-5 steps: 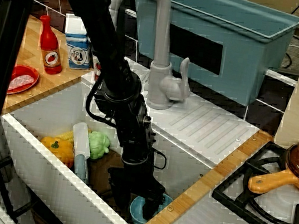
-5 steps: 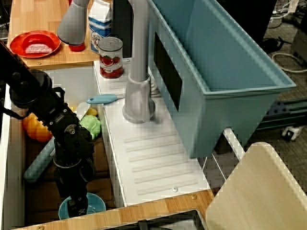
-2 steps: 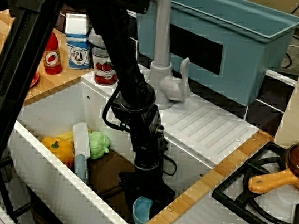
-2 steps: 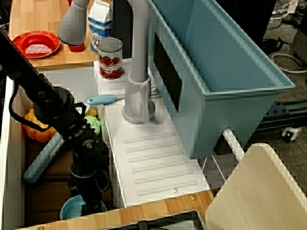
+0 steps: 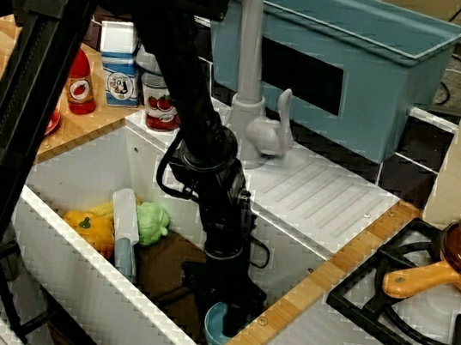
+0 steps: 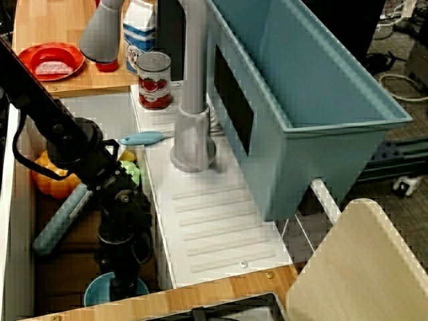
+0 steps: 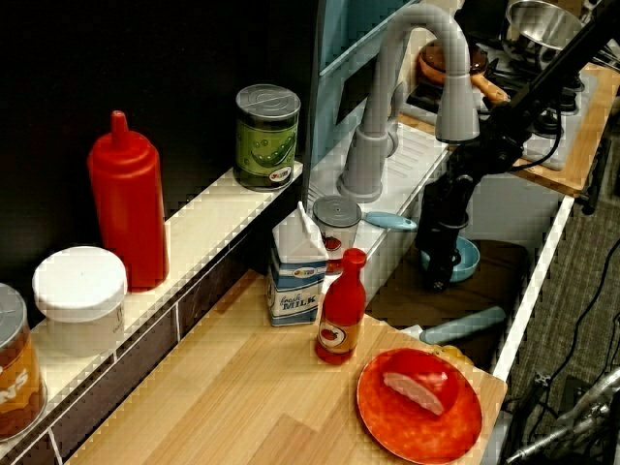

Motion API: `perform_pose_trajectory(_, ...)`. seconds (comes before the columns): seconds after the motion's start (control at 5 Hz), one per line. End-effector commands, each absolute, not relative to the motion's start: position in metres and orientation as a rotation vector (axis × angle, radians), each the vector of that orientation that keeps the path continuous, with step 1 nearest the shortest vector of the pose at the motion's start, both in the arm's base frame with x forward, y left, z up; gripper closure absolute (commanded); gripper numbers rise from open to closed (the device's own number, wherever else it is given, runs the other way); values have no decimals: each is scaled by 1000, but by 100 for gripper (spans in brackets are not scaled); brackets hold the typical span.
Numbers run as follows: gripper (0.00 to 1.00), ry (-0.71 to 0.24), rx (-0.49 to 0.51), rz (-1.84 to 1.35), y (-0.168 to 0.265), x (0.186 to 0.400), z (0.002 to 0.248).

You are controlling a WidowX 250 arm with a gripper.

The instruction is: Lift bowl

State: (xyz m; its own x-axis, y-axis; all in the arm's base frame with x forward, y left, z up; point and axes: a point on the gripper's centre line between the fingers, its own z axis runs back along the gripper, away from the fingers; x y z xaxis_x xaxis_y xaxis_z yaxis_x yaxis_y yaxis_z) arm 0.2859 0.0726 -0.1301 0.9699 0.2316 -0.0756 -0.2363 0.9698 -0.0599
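Gripper (image 5: 230,318) down in the light-blue bowl (image 5: 214,324), fingers seemingly astride its rim, grasp unclear

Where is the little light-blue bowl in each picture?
View from the stove side: small round light-blue plastic bowl, bottom centre, in the sink under the black gripper.
View from above the teal tub: bottom left.
View from the wooden counter: right of middle.
Shared landmark: the grey faucet.

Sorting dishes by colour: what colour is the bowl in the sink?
Light blue bowl, clearest in the view from the counter end.
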Motion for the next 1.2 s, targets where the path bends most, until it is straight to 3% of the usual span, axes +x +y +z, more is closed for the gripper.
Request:
perform_pose_trajectory(0.0,100,85,-83,228,87,285,-117)
perform_pose_trajectory(0.6,100,103,-84,200,95,279,-114)
perform_pose_trajectory(1.0,100,126,-150,100,76,277,-59)
